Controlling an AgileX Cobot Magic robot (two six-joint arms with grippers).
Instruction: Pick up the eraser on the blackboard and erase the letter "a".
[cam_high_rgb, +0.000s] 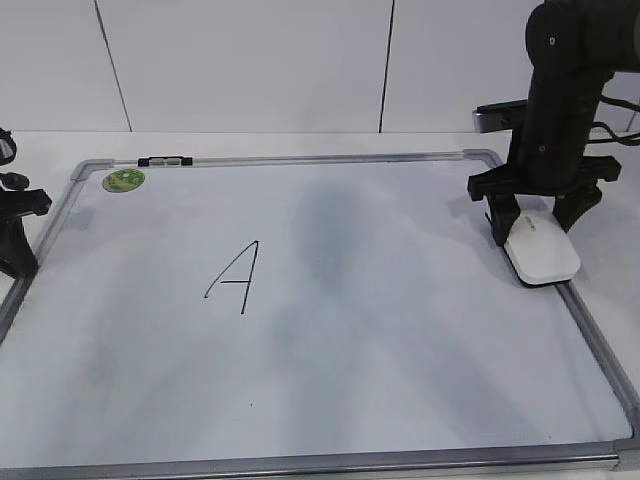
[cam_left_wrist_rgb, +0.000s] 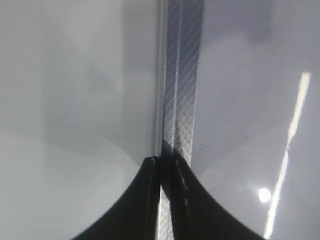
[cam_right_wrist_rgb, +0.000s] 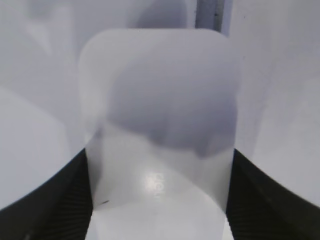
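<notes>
The white eraser (cam_high_rgb: 541, 252) lies on the whiteboard (cam_high_rgb: 400, 360) against its right frame. In the right wrist view the eraser (cam_right_wrist_rgb: 160, 110) fills the middle, with a grey logo on top. My right gripper (cam_high_rgb: 535, 222) stands over it, and its two black fingers (cam_right_wrist_rgb: 160, 170) press on the eraser's long sides. A tall capital "A" (cam_high_rgb: 235, 278) is drawn left of centre. No lowercase "a" shows anywhere on the board. My left gripper (cam_high_rgb: 15, 240) is shut and empty at the board's left frame, and its fingers (cam_left_wrist_rgb: 165, 165) meet over the metal strip (cam_left_wrist_rgb: 182, 75).
A green round sticker (cam_high_rgb: 123, 180) and a small black clip (cam_high_rgb: 165, 160) sit at the board's top left. A tiny dark speck (cam_high_rgb: 250, 405) lies below the "A". The board lies on a white table with white wall panels behind.
</notes>
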